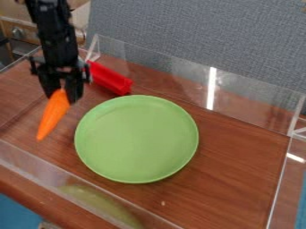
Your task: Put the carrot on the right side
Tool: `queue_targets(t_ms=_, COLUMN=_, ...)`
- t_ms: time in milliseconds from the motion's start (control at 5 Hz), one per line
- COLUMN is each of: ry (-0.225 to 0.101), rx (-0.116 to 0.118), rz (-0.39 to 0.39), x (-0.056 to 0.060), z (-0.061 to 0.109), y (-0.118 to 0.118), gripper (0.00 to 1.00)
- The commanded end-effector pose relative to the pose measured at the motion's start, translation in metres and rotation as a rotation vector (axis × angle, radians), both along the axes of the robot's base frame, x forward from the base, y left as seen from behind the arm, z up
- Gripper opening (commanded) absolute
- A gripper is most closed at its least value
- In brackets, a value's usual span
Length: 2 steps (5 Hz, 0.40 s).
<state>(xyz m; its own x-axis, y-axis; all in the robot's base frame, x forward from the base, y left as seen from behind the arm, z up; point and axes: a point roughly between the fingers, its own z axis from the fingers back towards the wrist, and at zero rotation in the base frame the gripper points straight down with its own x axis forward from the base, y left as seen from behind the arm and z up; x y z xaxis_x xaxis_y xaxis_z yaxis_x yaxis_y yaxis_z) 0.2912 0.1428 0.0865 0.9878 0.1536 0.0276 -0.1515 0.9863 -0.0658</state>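
The orange carrot (pixel 52 117) hangs tip-down at the left, lifted off the wooden table, with its top end between the fingers of my black gripper (pixel 59 94), which is shut on it. Its green top is hidden by the fingers. The gripper points straight down, just left of the green plate (pixel 136 139).
A red rectangular block (pixel 107 78) lies behind the gripper near the back wall. Clear plastic walls (pixel 227 85) fence the wooden table (pixel 245 170) at the back, right and front. A pale greenish object (pixel 96 204) lies by the front edge.
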Motion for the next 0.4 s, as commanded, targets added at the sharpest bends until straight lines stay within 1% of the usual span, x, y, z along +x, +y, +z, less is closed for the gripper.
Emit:
queue_targets(t_ms=0, ry=-0.087, rx=0.0, rz=0.005, x=0.011, z=0.049, y=-0.019, gripper=0.0)
queue_targets(t_ms=200, ry=-0.108, rx=-0.031, rz=-0.01, x=0.02, z=0.069, y=-0.052, gripper=0.0)
